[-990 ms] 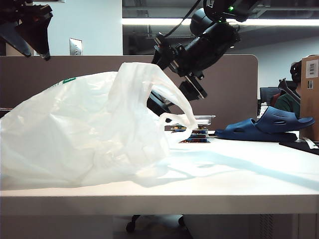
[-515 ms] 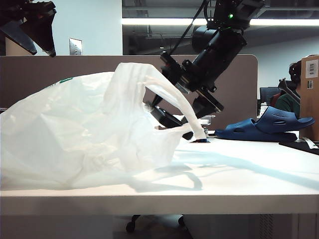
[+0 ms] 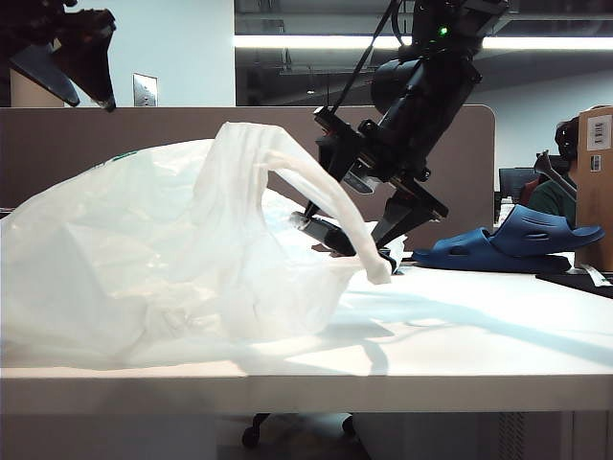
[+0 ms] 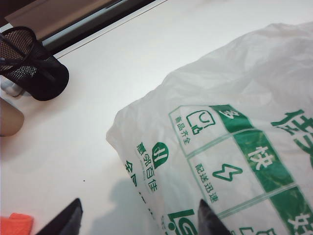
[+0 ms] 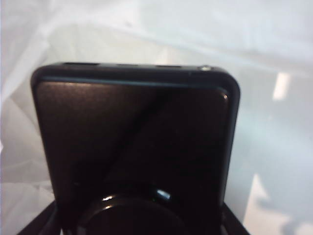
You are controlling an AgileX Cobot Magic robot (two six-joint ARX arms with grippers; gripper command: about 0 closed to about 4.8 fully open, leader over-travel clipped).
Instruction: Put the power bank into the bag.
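The right gripper [image 3: 369,240] has tipped downward, clamping the power bank [image 5: 137,147]; bag [image 3: 172,259] mouth lies at nine o'clock. Left gripper [image 4: 139,220] hovers open.

The bag [image 3: 163,259] lies on the counter [image 3: 460,335], filling the left half of the exterior view. One loop handle [image 3: 326,196] arches up and over to the right, its end hanging just above the counter.

The right gripper [image 3: 350,240] reaches down from the upper right to the bag's mouth, under that handle, its jaws clamped on the power bank [image 5: 134,142], whose far end points into the bag.

The left gripper [image 3: 62,67] hangs high at the far left, above the bag and apart from it, jaws spread.

A clog [image 3: 512,244] rests on the counter to the far right. A mesh cup [image 4: 34,66] stands on the counter beyond the bag's bottom corner.
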